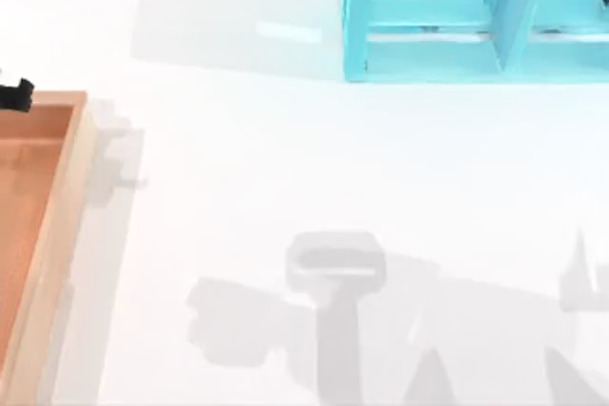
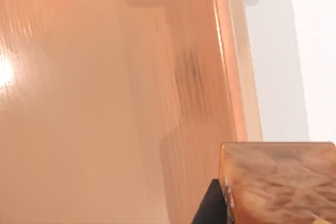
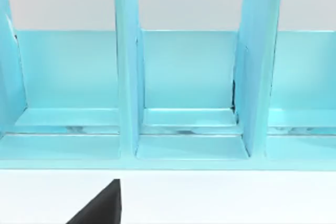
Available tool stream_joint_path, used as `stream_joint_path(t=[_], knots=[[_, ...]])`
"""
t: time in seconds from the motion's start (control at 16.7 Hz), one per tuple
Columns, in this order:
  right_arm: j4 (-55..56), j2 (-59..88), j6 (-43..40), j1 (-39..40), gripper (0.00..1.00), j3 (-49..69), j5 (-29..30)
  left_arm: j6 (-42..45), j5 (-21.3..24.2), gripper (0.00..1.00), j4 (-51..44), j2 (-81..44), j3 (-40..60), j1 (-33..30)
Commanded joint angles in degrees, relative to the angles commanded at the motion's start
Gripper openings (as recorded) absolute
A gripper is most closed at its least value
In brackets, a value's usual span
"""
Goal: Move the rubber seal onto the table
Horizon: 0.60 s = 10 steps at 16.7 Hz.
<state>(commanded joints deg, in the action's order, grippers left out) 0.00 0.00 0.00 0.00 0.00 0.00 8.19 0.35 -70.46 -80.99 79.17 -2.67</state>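
**Inspector:** Begin at the top view's left.

**Assistant:** A wooden tray (image 1: 67,178), orange-brown with a pale rim, lies at the left edge of the white worktop (image 1: 285,159). A small black part of the left gripper (image 1: 16,95) shows at the tray's far corner. Whether its fingers are spread or pressed together cannot be told from above.

**Inspector:** And from that arm's wrist?

**Assistant:** The rubber seal (image 2: 281,182) sits close against the lens, its tan-orange mottled body cut off by the picture's edge (the peaked top is out of sight). A dark finger (image 2: 210,208) lies right against its side, so it appears pinched in the left gripper. Beyond it is the tray floor, then the pale rim, then white worktop. The seal is above the tray, near that rim, apart from the floor.

**Inspector:** Centre of the worktop?

**Assistant:** Bare white surface with grey arm shadows on it.

**Inspector:** The right side?

**Assistant:** A turquoise shelf unit (image 1: 476,16) stands at the far right. The right wrist view faces its upright dividers (image 3: 128,77) across a strip of worktop; one dark finger tip (image 3: 102,205) of the right gripper shows, its state undeterminable.
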Motion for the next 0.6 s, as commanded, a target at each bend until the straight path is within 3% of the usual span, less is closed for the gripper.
stream_joint_path(t=[0.3,0.6], knots=[[0.0,0.0,0.0,0.0,1.00,0.0,0.0,-15.3,-0.4,0.00,-8.0,-5.9,1.0,-7.7],[0.0,0.0,0.0,0.0,1.00,0.0,0.0,-18.7,-0.5,0.00,-9.5,-8.1,0.0,-9.1]])
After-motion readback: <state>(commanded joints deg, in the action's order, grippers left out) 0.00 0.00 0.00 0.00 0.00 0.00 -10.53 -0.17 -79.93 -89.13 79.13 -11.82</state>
